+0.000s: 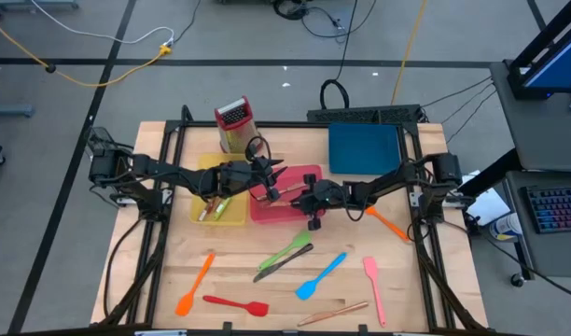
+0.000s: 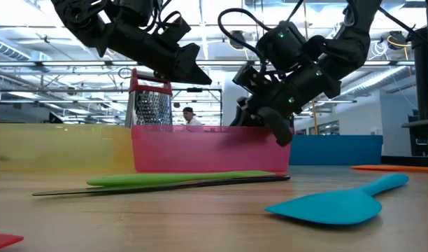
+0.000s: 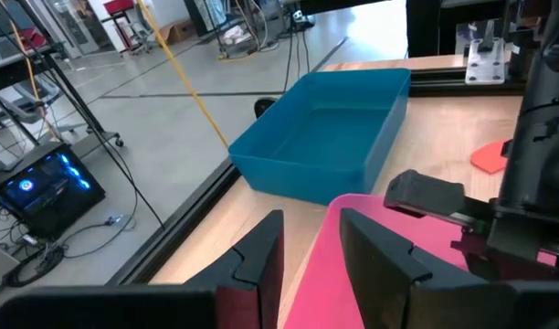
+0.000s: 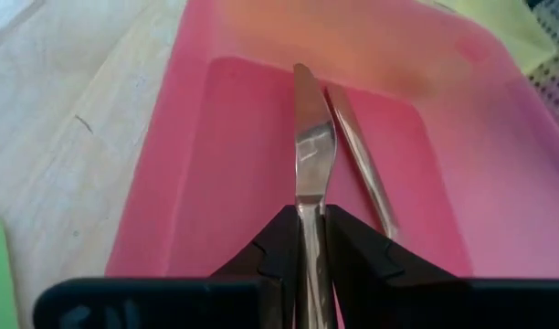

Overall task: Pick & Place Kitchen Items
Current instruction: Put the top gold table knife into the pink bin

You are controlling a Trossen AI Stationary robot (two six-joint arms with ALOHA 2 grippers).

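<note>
Close to the lens: blue spatula (image 2: 340,203) lying flat at the lower right of the low view, with a green spatula (image 2: 179,178) and a dark knife (image 2: 165,186) stretched out behind it, both in front of the pink tray (image 2: 207,150).
Right gripper (image 4: 309,239): fingers nearly together, pinching the handle of a copper-coloured knife (image 4: 307,151); blade points out over the pink tray floor, roughly centre frame in the right wrist view.
Second piece in pink tray: another copper-coloured utensil (image 4: 357,155) just beside the knife blade, can't tell what kind.
Left gripper (image 3: 311,247): fingers partly apart, nothing between them, hanging over the pink tray edge; centre of the high view, close to the right gripper.
Yellow tray (image 1: 231,213): left of the pink one, touching it, a few utensils inside, too small to sort out.
Blue tray (image 1: 363,149): upper right of centre in the high view.
Box grater (image 1: 234,123): upright, just above the yellow tray.
Still on the table, lower part of the high view: orange spatula (image 1: 194,283), red spatula (image 1: 235,303), pink spatula (image 1: 373,287), wooden utensil (image 1: 332,313), plus another orange spatula (image 1: 388,223) at the right.
</note>
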